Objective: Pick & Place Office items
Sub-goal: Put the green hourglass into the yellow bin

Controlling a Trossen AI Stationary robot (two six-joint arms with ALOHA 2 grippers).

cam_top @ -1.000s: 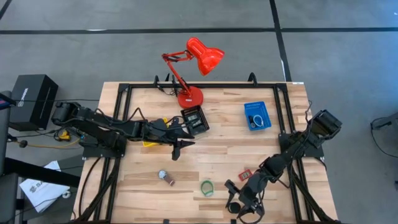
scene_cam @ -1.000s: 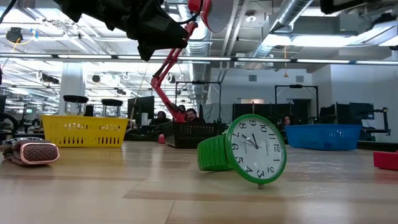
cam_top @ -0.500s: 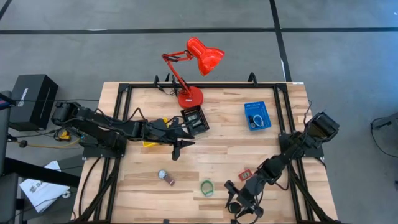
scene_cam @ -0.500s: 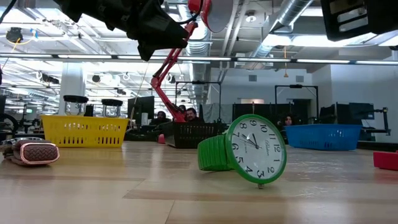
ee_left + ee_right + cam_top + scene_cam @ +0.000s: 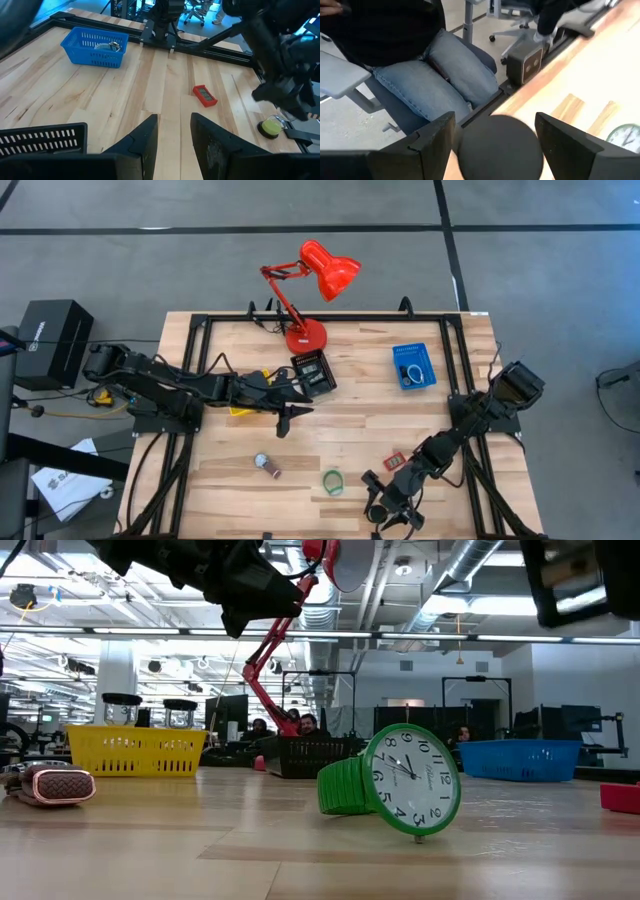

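My right gripper (image 5: 385, 510) hangs above the table's near edge, part open above a black round puck (image 5: 500, 147). A green wristwatch (image 5: 332, 480) stands on edge on the wood just left of it, large in the low view (image 5: 400, 790). A small red rectangular piece (image 5: 394, 461) and a brown-banded watch (image 5: 268, 467) lie on the table. My left gripper (image 5: 285, 423) hovers open over the table's middle, beside the yellow tray (image 5: 238, 408), with nothing between its fingers (image 5: 145, 145). My right gripper does not yet hold the black round puck between its two fingers. The puck stands on the table.
A red desk lamp (image 5: 305, 335) stands at the far edge, with the black mesh tray (image 5: 312, 372) before it and the blue tray (image 5: 413, 366) to the right. A seated person's legs (image 5: 435, 80) are just beyond the near edge. Bare wood lies between the two arms.
My right arm has shifted a little. In the low view its dark bulk has come farther down into the upper right corner. The puck stays on the table. The left arm and the things on the table have kept still.
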